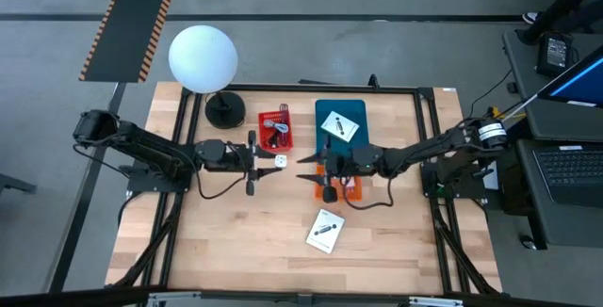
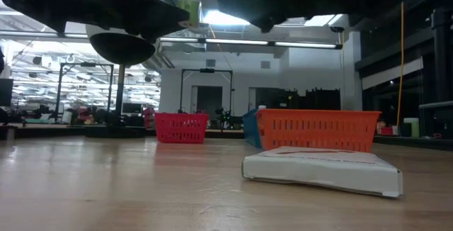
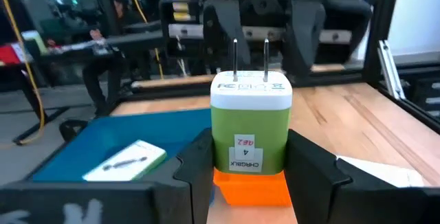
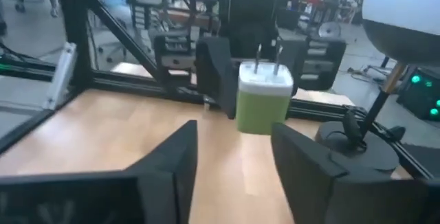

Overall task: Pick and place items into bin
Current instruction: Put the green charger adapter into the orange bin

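Note:
A green cube [image 3: 251, 114] with a white top and two metal prongs hangs above the table's middle, with my left gripper [image 3: 251, 165] shut on it. The high view shows the cube [image 1: 281, 160] between the two arms. My right gripper [image 4: 230, 159] faces it from the table's right, open, its fingers short of the cube [image 4: 265, 104] and touching nothing. One white card [image 1: 325, 230] lies flat on the wood near the front. Another white card [image 1: 339, 126] rests in a blue bin [image 1: 353, 114]. My left gripper pinches the cube's two opposite green sides, low down [image 3: 221, 152], between its two fingers [image 3: 196, 165]. The fingers come level from the table's left. The cube stands upright in the hold, prongs up, lifted clear of the table.
An orange bin [image 1: 347, 190] sits under my right arm, just right of the cube. A red bin [image 1: 275, 130] with a few small things stands farther back. The white globe lamp [image 1: 203, 57] on its black base [image 1: 224, 109] occupies the far left corner. A black frame [image 1: 429, 119] borders the table.

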{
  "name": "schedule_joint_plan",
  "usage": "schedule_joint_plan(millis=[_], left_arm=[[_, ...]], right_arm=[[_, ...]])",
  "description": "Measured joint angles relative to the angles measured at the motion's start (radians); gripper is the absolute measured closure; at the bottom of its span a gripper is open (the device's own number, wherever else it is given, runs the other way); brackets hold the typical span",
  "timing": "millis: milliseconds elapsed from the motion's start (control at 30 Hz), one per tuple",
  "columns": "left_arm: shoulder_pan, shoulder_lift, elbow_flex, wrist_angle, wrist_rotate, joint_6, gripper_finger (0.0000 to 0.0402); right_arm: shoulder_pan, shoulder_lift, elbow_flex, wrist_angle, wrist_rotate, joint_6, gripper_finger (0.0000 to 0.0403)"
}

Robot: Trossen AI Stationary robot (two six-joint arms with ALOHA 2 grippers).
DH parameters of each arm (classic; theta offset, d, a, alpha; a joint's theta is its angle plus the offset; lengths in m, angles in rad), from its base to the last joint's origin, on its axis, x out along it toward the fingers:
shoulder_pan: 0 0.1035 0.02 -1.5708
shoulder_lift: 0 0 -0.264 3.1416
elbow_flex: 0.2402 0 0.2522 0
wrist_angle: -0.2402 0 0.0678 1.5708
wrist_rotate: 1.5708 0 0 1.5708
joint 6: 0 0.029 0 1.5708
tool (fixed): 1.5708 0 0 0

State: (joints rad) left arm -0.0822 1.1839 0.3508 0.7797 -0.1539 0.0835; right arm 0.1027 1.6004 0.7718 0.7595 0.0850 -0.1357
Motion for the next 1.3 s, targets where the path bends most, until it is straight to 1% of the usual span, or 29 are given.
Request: schedule_joint_plan(millis=[100,200,367,467,633,767,900,1033,1300], left_arm=[[0.006,0.000,0.000,0.010,-0.001,0.005,0.0265],[0.008,0.000,0.000,0.011,0.006,0.008,0.0265],[0.009,0.000,0.000,0.011,0.017,0.022,0.0265],[0.013,0.000,0.000,0.011,0.018,0.034,0.0265],[0.044,0.000,0.000,0.017,0.018,0.035,0.0265],[0.068,0.000,0.001,0.015,0.026,0.035,0.0265],[0.081,0.000,0.001,0.018,0.060,0.035,0.0265],[0.081,0.000,0.001,0.033,0.075,0.035,0.0265],[0.080,0.000,0.001,0.061,0.074,0.063,0.0265]], right_arm=[[-0.022,0.019,0.038,-0.050,0.000,-0.005,0.0212],[-0.044,0.033,0.072,-0.065,0.000,-0.006,0.0184],[-0.076,0.045,0.108,-0.100,0.000,-0.008,0.0156],[-0.082,0.050,0.119,-0.099,-0.001,-0.005,0.0154],[-0.081,0.081,0.150,-0.101,-0.052,-0.007,0.0157],[-0.082,0.110,0.184,-0.101,-0.054,-0.032,0.0156],[-0.082,0.116,0.208,-0.105,-0.054,-0.055,0.0157],[-0.089,0.116,0.208,-0.111,-0.055,-0.056,0.0157],[-0.114,0.116,0.208,-0.103,-0.055,-0.060,0.0157]])
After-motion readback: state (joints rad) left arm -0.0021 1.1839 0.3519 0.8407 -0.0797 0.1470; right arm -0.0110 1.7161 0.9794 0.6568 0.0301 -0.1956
